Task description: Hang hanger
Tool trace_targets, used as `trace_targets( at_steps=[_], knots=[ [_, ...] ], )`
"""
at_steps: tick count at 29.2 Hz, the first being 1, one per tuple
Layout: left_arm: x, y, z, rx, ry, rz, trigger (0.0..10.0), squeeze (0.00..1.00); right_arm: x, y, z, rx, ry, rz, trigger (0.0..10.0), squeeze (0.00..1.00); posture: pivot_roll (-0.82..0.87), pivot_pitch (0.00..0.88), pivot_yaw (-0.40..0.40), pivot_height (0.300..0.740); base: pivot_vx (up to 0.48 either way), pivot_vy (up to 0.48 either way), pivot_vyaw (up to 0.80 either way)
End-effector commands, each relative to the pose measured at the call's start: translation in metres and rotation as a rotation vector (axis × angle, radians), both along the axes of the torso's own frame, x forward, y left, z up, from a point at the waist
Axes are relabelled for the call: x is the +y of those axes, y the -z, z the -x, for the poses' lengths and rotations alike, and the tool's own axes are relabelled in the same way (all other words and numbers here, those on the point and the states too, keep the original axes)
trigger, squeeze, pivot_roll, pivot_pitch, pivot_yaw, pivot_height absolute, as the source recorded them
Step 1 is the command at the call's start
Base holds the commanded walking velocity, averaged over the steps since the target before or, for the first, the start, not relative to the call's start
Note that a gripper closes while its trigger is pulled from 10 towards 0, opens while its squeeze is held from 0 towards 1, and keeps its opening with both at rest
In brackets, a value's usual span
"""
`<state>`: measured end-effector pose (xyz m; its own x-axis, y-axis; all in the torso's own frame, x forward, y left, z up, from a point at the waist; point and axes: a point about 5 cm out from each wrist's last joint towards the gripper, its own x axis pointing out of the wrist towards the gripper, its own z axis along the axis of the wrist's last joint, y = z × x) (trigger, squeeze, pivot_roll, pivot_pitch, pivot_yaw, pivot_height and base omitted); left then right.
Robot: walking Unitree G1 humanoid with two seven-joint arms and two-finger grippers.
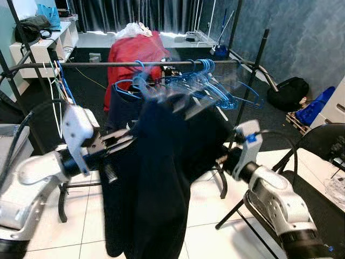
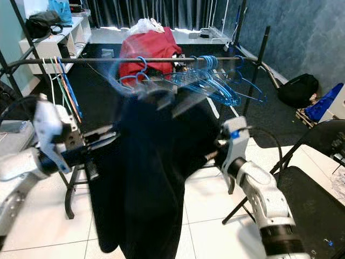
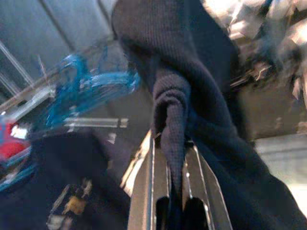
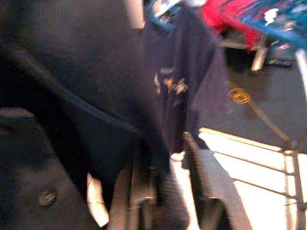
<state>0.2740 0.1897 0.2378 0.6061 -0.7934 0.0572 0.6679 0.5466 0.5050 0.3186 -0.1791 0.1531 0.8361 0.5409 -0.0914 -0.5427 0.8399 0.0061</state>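
While the left claw grips it, dark garment (image 1: 156,178) hangs vertical

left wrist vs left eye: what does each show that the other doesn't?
Left wrist: close up, the left tool has a bunched fold of the dark navy knit garment pinched between its fingers.

Left eye: the whole layout, with the black metal clothes rail, the red garment hanging behind it, the right tool's arm reaching into the cloth, the black folding chair and the white tiled floor.

Both: the navy garment and the cluster of blue plastic hangers, motion-blurred.
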Motion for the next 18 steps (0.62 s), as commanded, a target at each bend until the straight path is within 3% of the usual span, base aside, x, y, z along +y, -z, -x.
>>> trace_targets(
  at_steps=[1, 3, 5, 6, 12, 17, 18],
  knots=[
    [0.005, 0.002, 0.001, -0.006, -0.014, -0.113, 10.0, 0.00, -0.003, -0.003, 0.002, -0.027, -0.025, 0.060, 10.0, 1.00, -0.02, 0.013, -0.050, 0.740, 0.000, 0.000, 0.00],
    [0.027, 0.006, -0.002, 0.032, -0.104, -0.344, 10.0, 0.00, -0.021, -0.001, 0.015, 0.002, -0.107, 0.167, 10.0, 1.00, -0.01, 0.021, -0.051, 0.740, 0.000, 0.000, 0.00],
    [0.027, 0.006, -0.002, 0.032, -0.104, -0.344, 10.0, 0.00, -0.021, -0.001, 0.015, 0.002, -0.107, 0.167, 10.0, 1.00, -0.01, 0.021, -0.051, 0.740, 0.000, 0.000, 0.00],
    [0.038, 0.004, -0.003, 0.027, -0.140, -0.461, 10.0, 0.00, -0.034, -0.003, 0.026, 0.037, -0.170, 0.226, 10.0, 1.00, -0.01, 0.021, -0.050, 0.740, 0.000, 0.000, 0.00],
    [0.036, -0.005, -0.003, 0.008, -0.087, -0.537, 10.0, 0.00, -0.049, -0.018, 0.050, 0.050, -0.311, 0.316, 10.0, 1.00, -0.01, 0.021, -0.040, 0.740, 0.000, 0.000, 0.00],
    [0.033, -0.006, -0.002, 0.012, -0.055, -0.534, 10.0, 0.00, -0.048, -0.028, 0.050, 0.018, -0.315, 0.286, 10.0, 1.00, -0.01, 0.019, -0.038, 0.740, 0.000, 0.000, 0.00],
    [0.029, -0.007, 0.000, 0.018, -0.015, -0.545, 10.0, 0.00, -0.047, -0.041, 0.048, -0.047, -0.309, 0.242, 10.0, 1.00, -0.01, 0.016, -0.032, 0.740, 0.000, 0.000, 0.00]
  ],
)
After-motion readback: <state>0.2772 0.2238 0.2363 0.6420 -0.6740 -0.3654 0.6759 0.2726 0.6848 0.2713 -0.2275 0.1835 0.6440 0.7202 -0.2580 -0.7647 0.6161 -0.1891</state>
